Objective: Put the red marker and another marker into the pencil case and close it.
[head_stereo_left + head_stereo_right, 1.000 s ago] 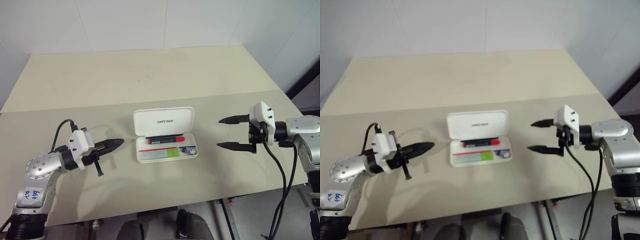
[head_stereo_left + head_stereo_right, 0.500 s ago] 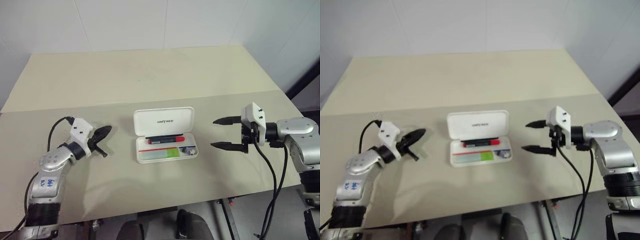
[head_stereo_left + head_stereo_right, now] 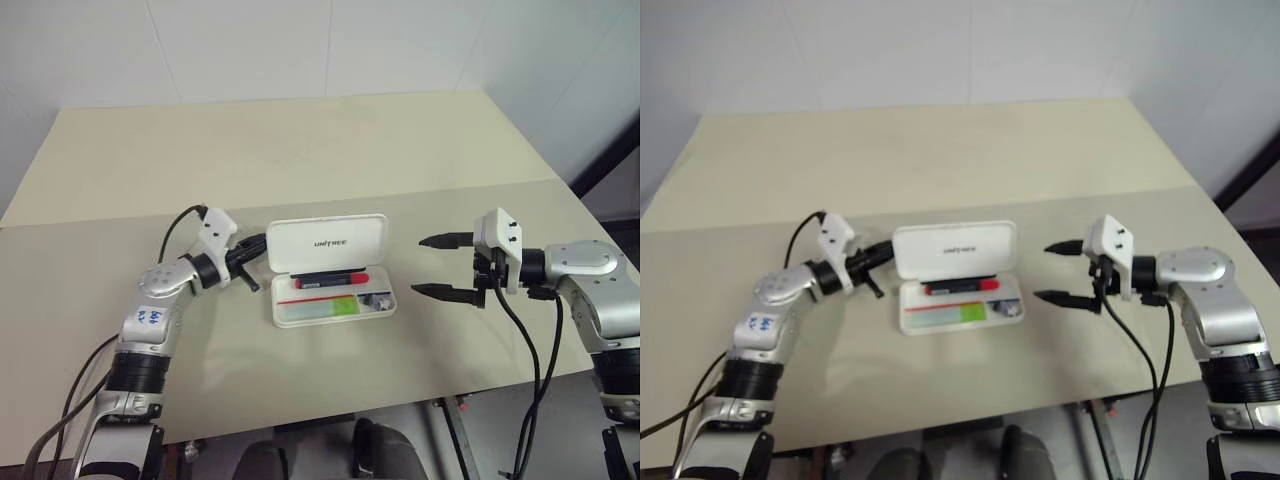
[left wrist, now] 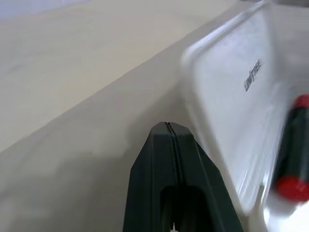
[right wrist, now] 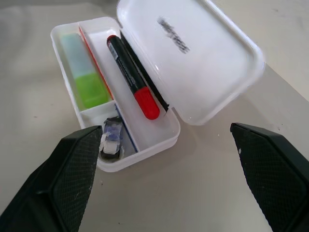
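Note:
The white pencil case point(image 3: 327, 243) lies open mid-table, its lid tilted back. The red marker point(image 3: 330, 280) lies in the tray's rear compartment, and a flat block point(image 3: 330, 307), pale with a lime-green end, lies in the front one. Both also show in the right wrist view: the red marker point(image 5: 130, 77) and the green-ended block point(image 5: 86, 72). My left gripper point(image 3: 258, 245) is shut, its tip right at the lid's left edge point(image 4: 231, 106); whether it touches I cannot tell. My right gripper point(image 3: 418, 265) hangs open and empty a little to the right of the case.
A small grey-white lump point(image 5: 112, 140) sits in the tray's end compartment. The beige table point(image 3: 300, 150) stretches far behind the case, with its front edge point(image 3: 330, 405) close below. Cables trail from both wrists.
My shut left gripper has swung right and away from me, from open table up to the lid's left edge. The right gripper has barely shifted and stays open.

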